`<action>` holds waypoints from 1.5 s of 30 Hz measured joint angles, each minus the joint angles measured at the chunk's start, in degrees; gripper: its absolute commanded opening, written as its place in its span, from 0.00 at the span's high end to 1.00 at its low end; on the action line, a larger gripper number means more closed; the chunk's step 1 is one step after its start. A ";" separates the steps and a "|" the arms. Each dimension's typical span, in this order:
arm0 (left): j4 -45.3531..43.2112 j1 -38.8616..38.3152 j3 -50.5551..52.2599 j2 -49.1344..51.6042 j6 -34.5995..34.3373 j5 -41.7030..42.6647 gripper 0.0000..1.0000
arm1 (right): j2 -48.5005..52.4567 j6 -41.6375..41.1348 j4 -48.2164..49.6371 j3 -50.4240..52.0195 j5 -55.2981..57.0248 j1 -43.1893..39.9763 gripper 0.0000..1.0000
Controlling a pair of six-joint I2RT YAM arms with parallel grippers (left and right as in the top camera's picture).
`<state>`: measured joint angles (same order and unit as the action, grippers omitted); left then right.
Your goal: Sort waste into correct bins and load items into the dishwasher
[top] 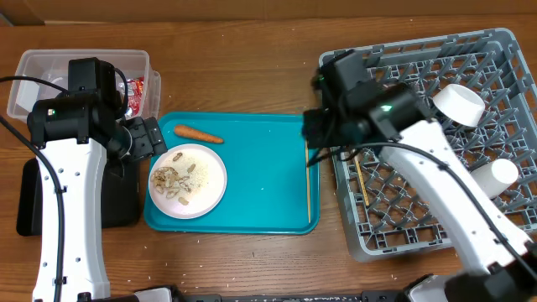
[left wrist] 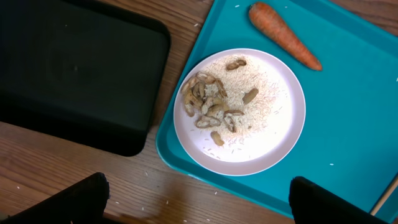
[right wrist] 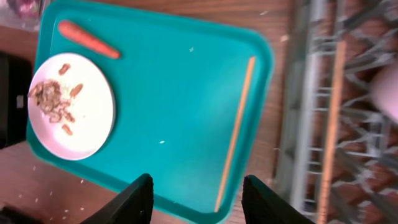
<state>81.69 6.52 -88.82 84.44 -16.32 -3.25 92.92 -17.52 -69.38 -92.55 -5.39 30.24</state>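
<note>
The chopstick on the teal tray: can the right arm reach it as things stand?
Probably yes. The right gripper hangs open above the chopstick, and nothing lies over it on the teal tray.

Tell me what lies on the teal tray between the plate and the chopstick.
Only bare teal tray, save tiny specks, between the plate and the chopstick, clearest in the right wrist view. The carrot lies off that line.
</note>
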 measured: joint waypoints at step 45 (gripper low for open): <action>0.20 0.00 0.00 0.00 0.00 0.00 0.05 | 26.49 -11.15 6.95 9.40 3.37 5.11 0.96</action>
<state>81.89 6.52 -88.82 84.44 -16.32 -3.25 119.42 -28.67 -62.43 -83.15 -2.02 35.35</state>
